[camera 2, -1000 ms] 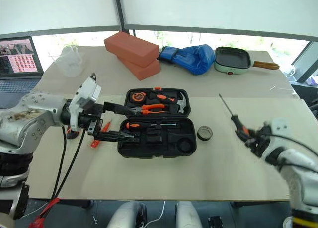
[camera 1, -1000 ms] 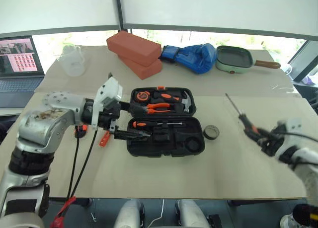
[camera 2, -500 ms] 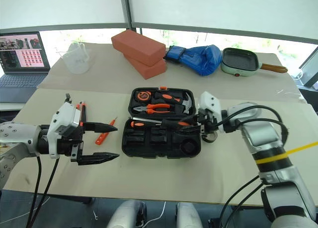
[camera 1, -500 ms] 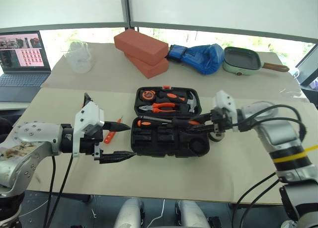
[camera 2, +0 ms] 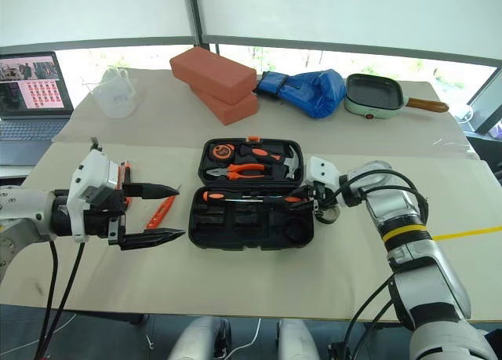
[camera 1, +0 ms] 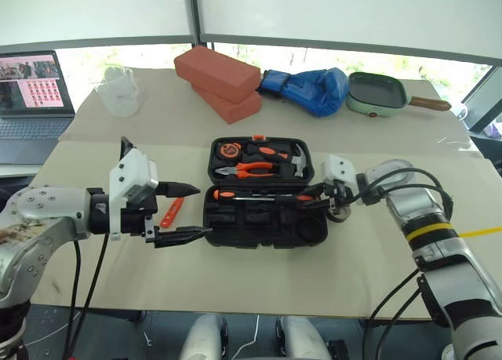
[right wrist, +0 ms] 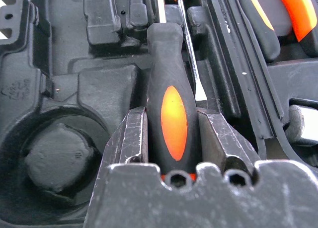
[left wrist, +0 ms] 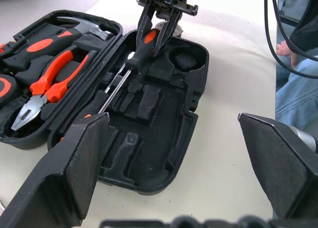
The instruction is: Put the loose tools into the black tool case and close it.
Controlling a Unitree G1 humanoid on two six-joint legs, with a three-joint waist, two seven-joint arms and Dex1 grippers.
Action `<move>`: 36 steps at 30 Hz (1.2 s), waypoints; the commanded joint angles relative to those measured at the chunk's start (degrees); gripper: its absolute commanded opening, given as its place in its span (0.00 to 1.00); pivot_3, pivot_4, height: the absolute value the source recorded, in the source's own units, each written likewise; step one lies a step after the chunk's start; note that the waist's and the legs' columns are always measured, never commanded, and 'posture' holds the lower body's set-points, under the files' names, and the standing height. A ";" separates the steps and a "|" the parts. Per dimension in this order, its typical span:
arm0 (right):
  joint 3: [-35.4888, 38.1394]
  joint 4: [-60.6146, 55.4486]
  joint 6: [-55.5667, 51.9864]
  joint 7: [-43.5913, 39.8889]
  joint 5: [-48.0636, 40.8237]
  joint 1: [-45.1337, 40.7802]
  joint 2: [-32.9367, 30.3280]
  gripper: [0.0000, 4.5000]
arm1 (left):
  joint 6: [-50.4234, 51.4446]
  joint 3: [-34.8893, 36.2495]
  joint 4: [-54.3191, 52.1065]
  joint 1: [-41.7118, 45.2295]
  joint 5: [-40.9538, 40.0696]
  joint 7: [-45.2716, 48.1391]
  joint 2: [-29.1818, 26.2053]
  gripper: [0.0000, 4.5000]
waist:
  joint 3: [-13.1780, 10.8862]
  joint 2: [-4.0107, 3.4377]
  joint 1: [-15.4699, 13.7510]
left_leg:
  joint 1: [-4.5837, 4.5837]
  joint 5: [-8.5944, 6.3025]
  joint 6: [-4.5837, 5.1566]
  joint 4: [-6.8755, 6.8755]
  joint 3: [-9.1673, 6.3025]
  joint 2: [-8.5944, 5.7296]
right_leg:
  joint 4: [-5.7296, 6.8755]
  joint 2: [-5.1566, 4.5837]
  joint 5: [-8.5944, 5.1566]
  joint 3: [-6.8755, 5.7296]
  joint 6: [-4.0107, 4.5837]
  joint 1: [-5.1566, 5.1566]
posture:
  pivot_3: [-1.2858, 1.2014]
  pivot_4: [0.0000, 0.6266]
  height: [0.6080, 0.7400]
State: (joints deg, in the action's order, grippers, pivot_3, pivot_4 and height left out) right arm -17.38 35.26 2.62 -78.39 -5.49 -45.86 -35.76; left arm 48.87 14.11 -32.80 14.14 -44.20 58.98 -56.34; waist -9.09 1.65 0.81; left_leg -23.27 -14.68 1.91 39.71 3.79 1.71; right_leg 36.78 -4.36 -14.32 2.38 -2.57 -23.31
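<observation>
Open case (camera 1: pixel 265 228) holds pliers (camera 1: pixel 249 169), hammer (camera 1: pixel 292 163), screwdriver (left wrist: pixel 144 53)

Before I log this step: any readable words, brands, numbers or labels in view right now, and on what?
None can be read.
Black tool case: faint moulded marks on the inner wall of its tray, too small to read.
Laptop: the screen shows a grid of small pictures, with no legible text.
Red bricks, blue boxing glove, green pan: no lettering seen.
</observation>
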 commanded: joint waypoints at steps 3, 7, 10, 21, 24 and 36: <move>0.72 0.73 4.24 -1.17 1.49 -0.34 0.62 0.23 | -1.27 -0.61 0.01 1.89 -0.36 -0.40 -0.44 1.00 | 0.00 0.00 0.03 | 0.00 -0.01 -0.01 0.00 0.00 0.00 | 0.00 0.00 0.00 0.00 0.00 0.00 | 0.52 0.24 0.99; 0.90 0.27 4.77 -1.42 1.82 -0.28 0.51 0.23 | -1.51 -1.65 0.86 3.44 -0.04 -0.42 -0.45 1.00 | 0.00 0.00 -0.01 | 0.01 -0.01 -0.02 -0.01 -0.01 0.01 | 0.02 0.00 0.00 0.00 0.00 0.00 | 0.52 0.24 0.99; 0.83 -0.50 3.37 -1.96 2.01 -0.16 0.06 0.23 | -1.66 -2.29 1.25 4.25 0.15 -0.42 -0.42 1.00 | 0.00 0.00 -0.04 | 0.00 -0.01 -0.02 0.00 -0.01 0.00 | 0.01 -0.01 0.00 -0.01 0.00 0.00 | 0.52 0.24 0.99; 5.61 -12.71 -8.89 -1.01 -4.91 0.06 1.78 0.99 | -2.44 -3.30 2.51 5.23 0.84 0.23 -0.76 1.00 | -0.03 -0.03 0.16 | -0.01 -0.02 -0.03 -0.02 -0.01 0.04 | 0.02 0.02 0.00 0.00 0.01 -0.03 | 0.52 0.24 0.99; 6.42 -15.33 -13.76 2.21 -6.20 1.01 3.56 0.90 | -2.72 -3.74 2.82 5.60 1.12 0.27 -0.68 1.00 | -0.06 -0.07 0.09 | -0.02 -0.02 -0.03 -0.03 -0.01 0.03 | 0.04 0.01 -0.01 0.00 0.03 -0.05 | 0.52 0.24 0.99; 3.64 -19.47 -14.27 6.81 -2.70 7.81 5.09 0.01 | -3.11 -4.51 3.21 6.14 1.49 0.79 -0.83 1.00 | -0.10 -0.09 -0.05 | -0.07 -0.02 -0.03 -0.01 0.01 0.01 | 0.04 0.02 -0.01 0.00 0.02 -0.09 | 0.52 0.24 0.99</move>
State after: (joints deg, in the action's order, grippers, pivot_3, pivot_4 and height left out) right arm -13.29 17.45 -12.74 -72.30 -8.96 -38.67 -30.44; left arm 46.60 9.66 -29.11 19.36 -42.86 59.49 -56.36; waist -9.19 1.56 0.76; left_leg -23.34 -14.70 1.87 39.69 3.81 1.73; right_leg 36.81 -4.33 -14.33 2.38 -2.55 -23.41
